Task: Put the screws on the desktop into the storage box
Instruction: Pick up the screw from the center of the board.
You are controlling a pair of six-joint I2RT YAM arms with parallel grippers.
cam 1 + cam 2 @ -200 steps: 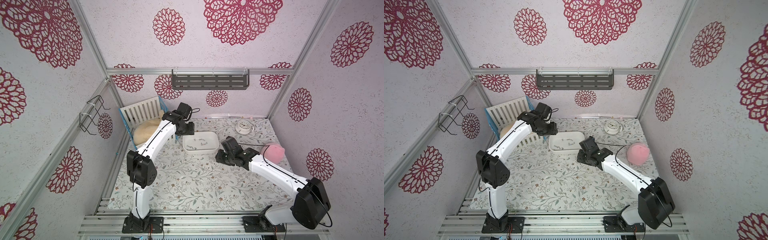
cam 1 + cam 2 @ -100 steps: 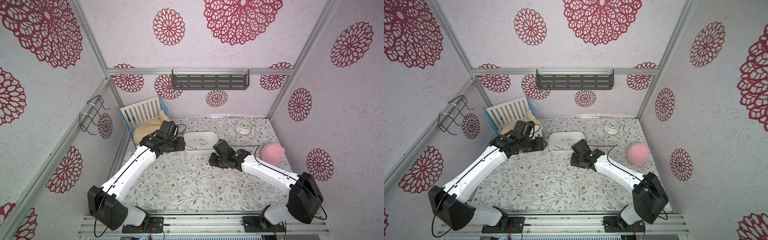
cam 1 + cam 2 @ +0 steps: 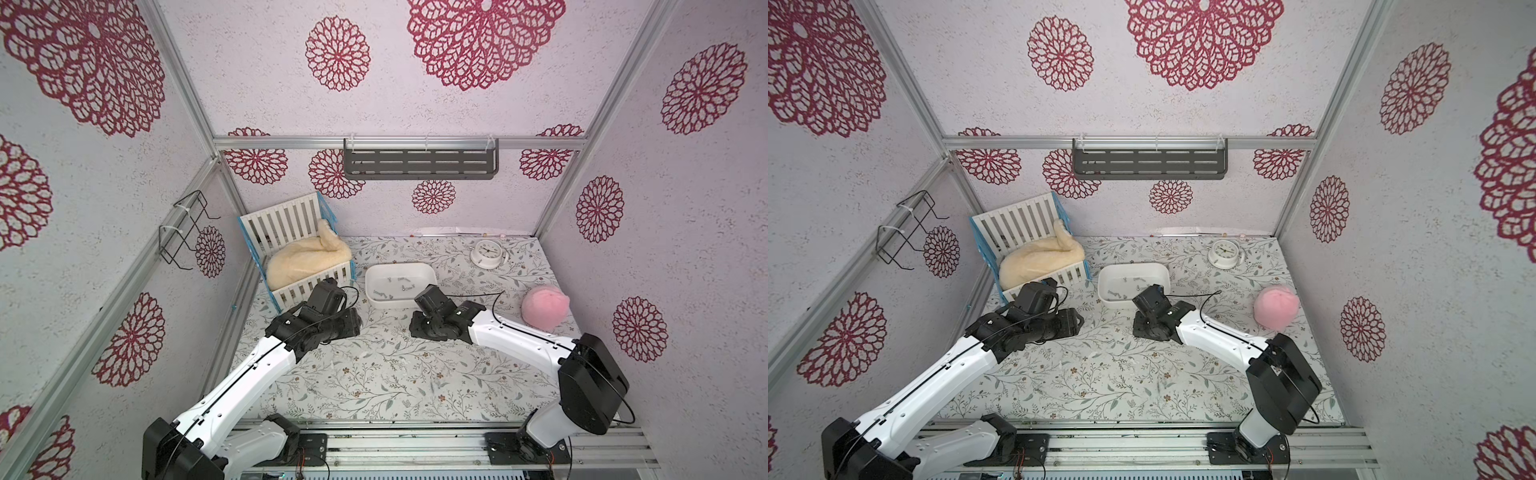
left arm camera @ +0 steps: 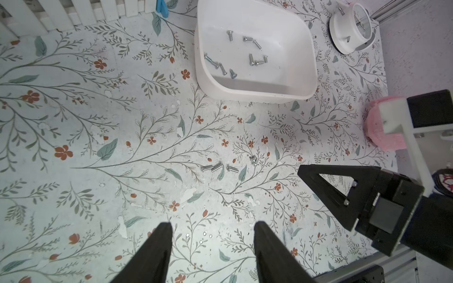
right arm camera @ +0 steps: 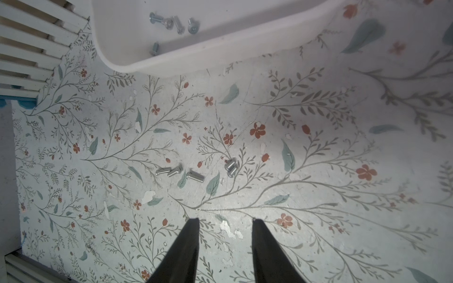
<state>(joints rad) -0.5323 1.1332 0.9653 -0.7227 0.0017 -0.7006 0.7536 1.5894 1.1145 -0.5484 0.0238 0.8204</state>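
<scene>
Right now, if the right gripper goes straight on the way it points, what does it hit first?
The right gripper would probably reach the desktop just short of the loose screws; depth is unclear.

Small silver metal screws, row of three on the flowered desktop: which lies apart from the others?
The end screw nearest the separate clump; a gap parts it from the close pair.

We note grey-silver screws [image 5: 193, 176] near the plain white storage box [image 4: 255, 94]. The desktop [image 5: 318, 159] shows grey-green vines and brown-red flowers on white.
</scene>
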